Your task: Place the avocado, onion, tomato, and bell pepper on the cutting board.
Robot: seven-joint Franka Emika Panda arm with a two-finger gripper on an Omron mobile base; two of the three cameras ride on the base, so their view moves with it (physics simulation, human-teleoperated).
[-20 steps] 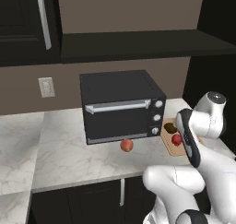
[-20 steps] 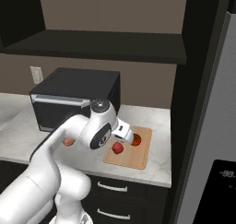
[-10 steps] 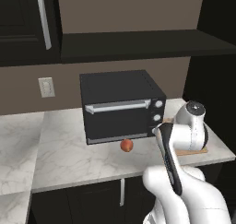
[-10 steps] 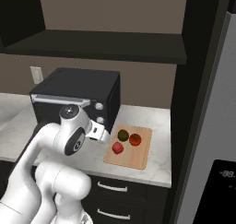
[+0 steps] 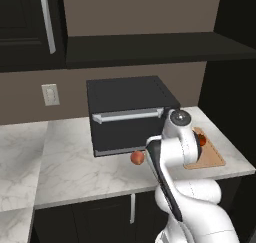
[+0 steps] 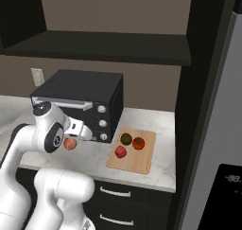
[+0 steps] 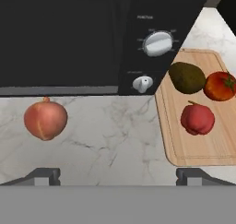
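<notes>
The onion point(image 7: 45, 120) sits alone on the marble counter point(image 7: 110, 140), just in front of the black toaster oven point(image 7: 69, 34) and well apart from the cutting board point(image 7: 193, 144) — where the avocado point(image 7: 186, 77), tomato point(image 7: 220, 85) and bell pepper point(image 7: 197, 118) already lie. My claw point(image 7: 118, 174) hovers above the counter with its tips spread wide, holding nothing. I judge the onion firm, light and smooth-skinned, likely to roll — I'd take it across its widest middle, below the stem nub.
</notes>
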